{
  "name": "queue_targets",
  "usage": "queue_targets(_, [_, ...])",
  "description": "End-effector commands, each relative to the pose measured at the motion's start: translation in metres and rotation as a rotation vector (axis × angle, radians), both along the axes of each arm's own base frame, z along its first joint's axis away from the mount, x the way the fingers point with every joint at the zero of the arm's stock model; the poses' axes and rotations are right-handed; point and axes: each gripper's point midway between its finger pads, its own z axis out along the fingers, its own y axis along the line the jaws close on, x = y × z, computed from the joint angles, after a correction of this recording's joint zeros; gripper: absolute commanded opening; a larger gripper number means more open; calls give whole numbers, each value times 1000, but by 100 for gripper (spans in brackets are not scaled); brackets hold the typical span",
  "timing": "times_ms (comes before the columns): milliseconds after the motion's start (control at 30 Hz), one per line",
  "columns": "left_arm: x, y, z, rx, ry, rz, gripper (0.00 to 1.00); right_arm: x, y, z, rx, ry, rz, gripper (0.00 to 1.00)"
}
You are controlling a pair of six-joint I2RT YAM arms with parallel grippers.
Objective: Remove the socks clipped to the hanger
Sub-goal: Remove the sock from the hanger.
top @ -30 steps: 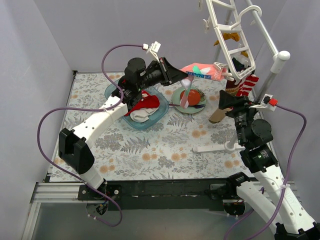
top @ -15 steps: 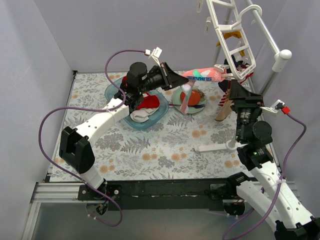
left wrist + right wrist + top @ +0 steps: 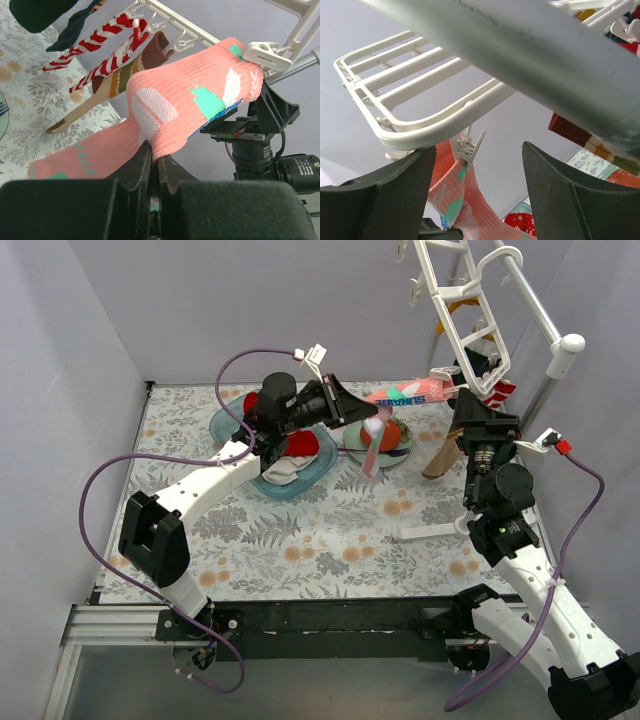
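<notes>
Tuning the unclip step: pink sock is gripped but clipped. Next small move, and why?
Probably ease the right pincer up around the white clip and squeeze it. The left pincer is shut on the pink sock, whose far end that clip pins to the hanger; the right pincer stands open just below, the clip framed between its fingers in the wrist view.

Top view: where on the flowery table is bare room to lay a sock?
The floral table is barest at its near middle, between the left arm and right arm, in front of the blue translucent tub and green plate. A smaller patch: the far left corner, beside the tub. Far right is crowded under the white plastic hanger and dangling socks.
</notes>
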Motion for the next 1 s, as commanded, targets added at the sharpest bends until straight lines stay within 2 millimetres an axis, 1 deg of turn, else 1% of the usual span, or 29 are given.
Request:
queue_targets(0, [-14, 5, 27, -43, -56, -4, 0, -2, -9, 32, 80, -70, -35, 77])
queue_targets(133, [-23, -2, 26, -40, -60, -23, 0, 0, -13, 32, 88, -69, -58, 76])
queue_targets(233, [-25, -4, 23, -31, -58, -21, 0, 2, -16, 33, 79, -59, -83, 75])
queue_targets(400, [-28, -4, 24, -29, -64, -16, 0, 4, -24, 32, 72, -27, -137, 72])
queue_targets(567, [-31, -4, 24, -29, -63, -10, 0, 7, -26, 31, 69, 1, -160, 68])
queue_targets(700, [-33, -3, 24, -29, -63, -7, 0, 9, -28, 36, 66, 14, -174, 67])
queue_targets(833, [-35, 2, 30, -31, -76, 12, 0, 12, -28, 32, 53, 51, -183, 68])
queue_targets(967, [-36, 5, 32, -30, -85, 19, 0, 13, -29, 29, 52, 75, -189, 70])
